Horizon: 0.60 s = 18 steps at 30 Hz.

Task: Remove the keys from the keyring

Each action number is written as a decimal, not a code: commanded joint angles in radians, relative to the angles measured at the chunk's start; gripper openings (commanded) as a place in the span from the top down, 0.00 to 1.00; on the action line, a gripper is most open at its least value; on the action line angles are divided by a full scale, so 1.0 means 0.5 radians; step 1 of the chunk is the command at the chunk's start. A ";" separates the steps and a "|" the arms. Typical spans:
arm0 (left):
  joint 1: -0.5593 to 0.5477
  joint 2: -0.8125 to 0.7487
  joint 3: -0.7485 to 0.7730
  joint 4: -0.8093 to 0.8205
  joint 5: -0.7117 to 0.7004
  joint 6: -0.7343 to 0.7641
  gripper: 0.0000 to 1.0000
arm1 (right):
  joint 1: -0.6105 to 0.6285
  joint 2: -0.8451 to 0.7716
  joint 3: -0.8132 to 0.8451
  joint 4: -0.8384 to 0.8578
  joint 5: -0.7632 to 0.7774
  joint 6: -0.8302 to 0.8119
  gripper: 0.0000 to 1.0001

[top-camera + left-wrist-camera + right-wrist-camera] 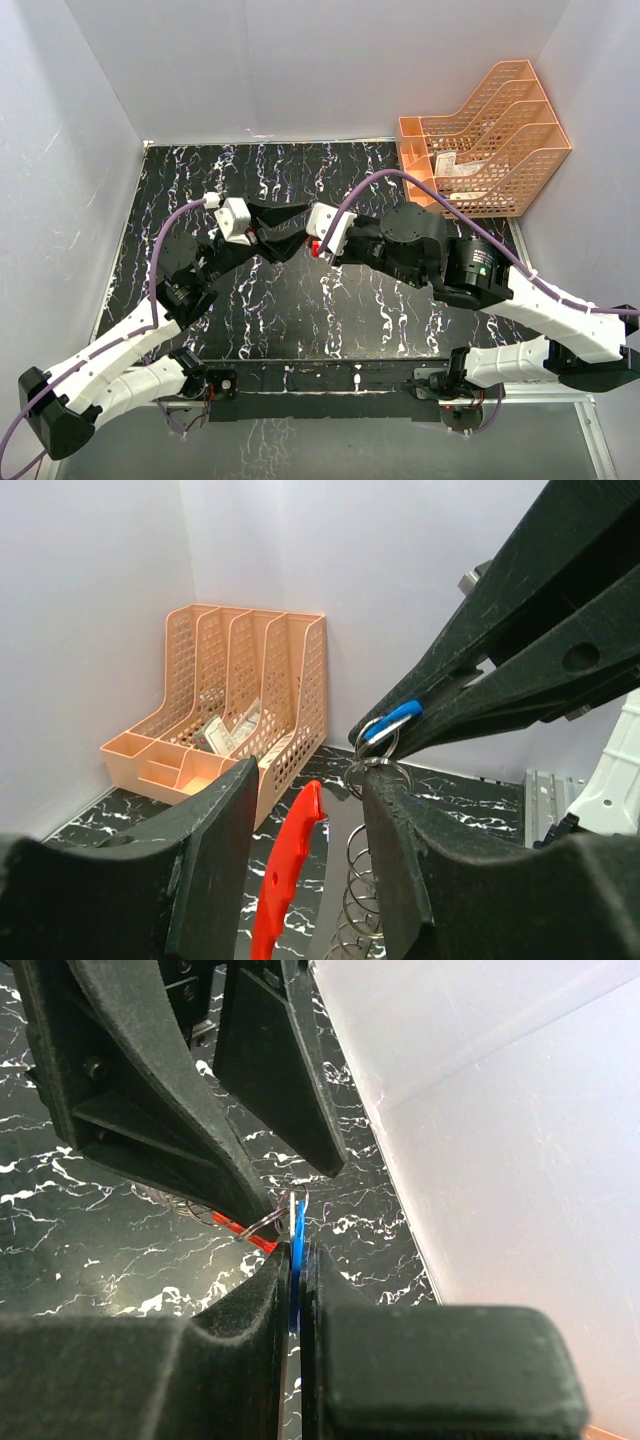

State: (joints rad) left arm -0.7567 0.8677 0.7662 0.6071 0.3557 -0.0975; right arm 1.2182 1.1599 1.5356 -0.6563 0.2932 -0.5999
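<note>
Nearest you, both arms rise from the near edge of a black table [300, 320] veined with white, and a purple cable [165, 245] loops over each arm. The arms reach inward and their grippers meet tip to tip above the middle of the table.

Your right gripper [297, 1248] has its fingers pressed tight together, pinching the blue head of the key [400, 718]. The key stands edge-on between the pads, up off the table. A small wire ring [376, 738] threads through the key's head just past the fingertips.

Your left gripper [310, 780] faces it, fingers spread partway with a clear gap between them. I cannot see them closing on anything. One of the fingertips [262, 1200] sits right by the small wire ring, but whether it touches is not clear.

The keyring [290, 870] shows in that gap as a flat red strip, hanging down below the key, with a silver wire coil [362, 880] just beside it against the inner face of one left finger. From above, only a spot of red shows where the two grippers meet.

Further back, at the table's far right corner, stands an orange plastic file organizer [485, 140] with mesh sides and several slots. Papers [228, 730] lie inside it, and their print is too small to read.

Plain pale walls [300, 60] close in the table on the left, back and right.
</note>
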 commanded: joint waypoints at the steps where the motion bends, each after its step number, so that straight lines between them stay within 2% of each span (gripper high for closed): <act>1: -0.010 0.028 -0.005 0.174 0.085 -0.073 0.56 | 0.009 -0.047 -0.009 0.186 0.042 0.003 1.00; 7: -0.008 0.059 0.003 0.218 0.130 -0.105 0.59 | 0.009 -0.045 -0.022 0.207 0.043 0.006 1.00; 11: -0.008 0.075 0.015 0.175 0.153 -0.106 0.68 | 0.009 -0.054 -0.035 0.230 0.044 0.006 1.00; 15: -0.008 0.085 -0.026 0.259 0.172 -0.164 0.63 | 0.009 -0.067 -0.055 0.270 0.046 -0.005 1.00; 18: -0.008 0.094 -0.023 0.267 0.178 -0.173 0.65 | 0.009 -0.069 -0.055 0.276 0.049 -0.004 1.00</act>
State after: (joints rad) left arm -0.7567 0.9134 0.7597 0.6754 0.4110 -0.1612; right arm 1.2171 1.1526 1.5066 -0.6273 0.3218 -0.6006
